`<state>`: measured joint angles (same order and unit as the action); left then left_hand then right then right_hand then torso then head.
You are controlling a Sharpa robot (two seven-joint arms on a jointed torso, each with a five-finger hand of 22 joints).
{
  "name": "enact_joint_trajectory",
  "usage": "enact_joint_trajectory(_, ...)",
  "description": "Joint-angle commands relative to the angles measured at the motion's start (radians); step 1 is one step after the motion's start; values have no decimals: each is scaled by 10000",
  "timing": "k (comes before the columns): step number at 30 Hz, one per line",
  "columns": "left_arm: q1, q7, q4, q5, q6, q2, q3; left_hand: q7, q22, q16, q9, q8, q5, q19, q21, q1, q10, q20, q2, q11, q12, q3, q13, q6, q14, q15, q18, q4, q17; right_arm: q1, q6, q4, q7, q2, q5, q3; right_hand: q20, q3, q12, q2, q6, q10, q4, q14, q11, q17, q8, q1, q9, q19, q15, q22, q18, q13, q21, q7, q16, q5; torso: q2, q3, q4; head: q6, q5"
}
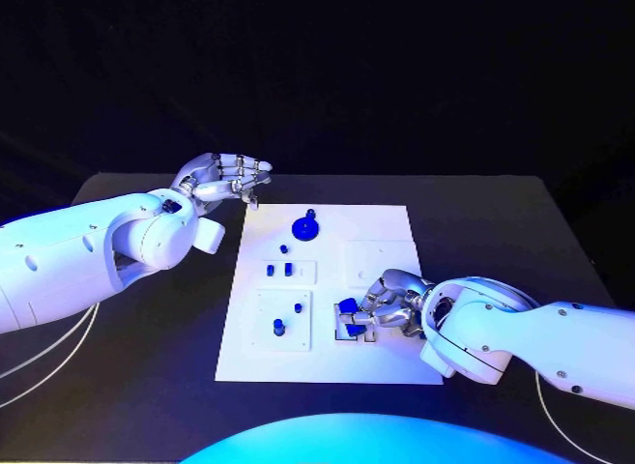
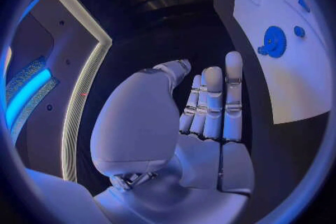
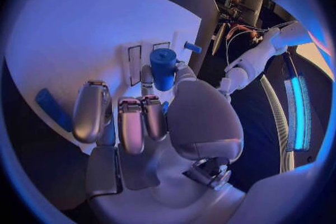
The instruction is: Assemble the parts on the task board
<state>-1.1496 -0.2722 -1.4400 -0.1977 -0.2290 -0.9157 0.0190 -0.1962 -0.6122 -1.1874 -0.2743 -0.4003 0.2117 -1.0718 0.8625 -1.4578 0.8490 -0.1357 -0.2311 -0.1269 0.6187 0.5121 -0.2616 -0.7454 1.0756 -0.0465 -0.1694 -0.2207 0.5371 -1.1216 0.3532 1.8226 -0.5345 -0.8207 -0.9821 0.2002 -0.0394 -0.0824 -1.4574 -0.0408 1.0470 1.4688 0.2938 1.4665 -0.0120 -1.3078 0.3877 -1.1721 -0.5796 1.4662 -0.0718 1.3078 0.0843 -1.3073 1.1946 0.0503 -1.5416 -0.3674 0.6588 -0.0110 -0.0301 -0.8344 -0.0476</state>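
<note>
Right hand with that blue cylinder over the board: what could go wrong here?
1. The right hand pinches the short blue cylindrical part near one end; it may tilt or slip.
2. Its fingers hide the slots on the white task board in the head view, so misalignment is possible.

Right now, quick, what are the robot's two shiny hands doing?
Left hand: holds nothing, fingers extended side by side, hovering off the white task board's far left corner.
Right hand: holds a small blue cylinder part over the board.
</note>
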Motion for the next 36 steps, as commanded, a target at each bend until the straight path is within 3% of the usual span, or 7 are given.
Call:
enact_joint_trajectory(1, -13, -28, -30, 33, 141, 3, 7, -2, 16, -55, 11, -67, -7, -7, -36, 87, -63, -41, 0, 1, 67, -33, 10, 39, -22, -30, -156, -37, -9, 42, -243, -44, -31, 5, -101, 27, 96, -120, 47, -23, 56, 357, -7, 862, -67, -1662, 53, 217, -21, 143, -78, 1744, -182, -1507, -51, 35, -15, 186, 2, -4, 1, -12, -8)
enact_joint_trajectory(2, -13, -27, -30, 33, 140, 1, 7, -2, 16, -55, 11, -67, -7, -7, -36, 87, -63, -41, 0, 1, 67, -33, 10, 39, -22, -30, -156, -37, -9, 43, -241, -43, -28, 7, -107, 27, 94, -221, 56, -2, 55, 355, -10, 864, -67, -1674, 78, 347, -51, 142, -78, 1743, -181, -1507, -60, 33, -18, 476, -1, -6, -3, -13, -13)
enact_joint_trajectory(12, -13, -12, -30, 31, 144, -7, 7, -2, 16, -55, 11, -67, -7, -7, -36, 87, -63, -41, 0, 1, 67, -33, 10, 39, -22, -30, -156, -37, -9, 57, -296, 26, 12, -3, -144, 27, 86, -734, 113, -66, -1, 334, 5, 859, -57, -1650, 175, 787, -187, 129, -69, 1730, -170, -1493, -139, 43, -6, 1416, -4, 0, -5, -36, -45)
enact_joint_trajectory(26, -13, -51, -30, 30, 82, -12, 7, -1, 22, -63, 31, -83, -7, -14, -42, 78, -79, -37, 13, 4, 86, -32, 28, 52, -23, -27, -156, -40, -18, 63, -285, 38, 126, -74, -158, 27, 77, -868, 160, -231, -59, 316, 21, 855, -47, -1627, 230, 1245, -274, 114, -60, 1716, -160, -1480, -214, 54, 5, 2058, 2, 2, -6, -37, -63)
enact_joint_trajectory(33, -13, -52, -28, 30, 78, -15, 7, -2, 23, -64, 35, -85, -8, -16, -43, 76, -79, -36, 13, 4, 92, -33, 31, 56, -23, -26, -156, -40, -20, 63, -399, 156, 331, -184, -169, 27, 75, -808, 166, -186, -71, 315, 13, 857, -44, -1642, 241, 1305, -293, 119, -58, 1721, -163, -1482, -197, 54, 2, 2158, 1, 1, -4, -39, -59)
enact_joint_trajectory(36, -13, -51, -29, 30, 81, -18, 7, -2, 23, -64, 35, -85, -8, -16, -43, 76, -79, -36, 13, 4, 92, -33, 31, 56, -23, -26, -156, -40, -20, 63, -569, 264, 469, -287, -171, 27, 78, -698, 140, 2, -91, 336, -35, 861, -54, -1657, 260, 870, -325, 122, -64, 1724, -164, -1517, -197, 47, -2, 1788, -2, 2, -1, -39, -61)
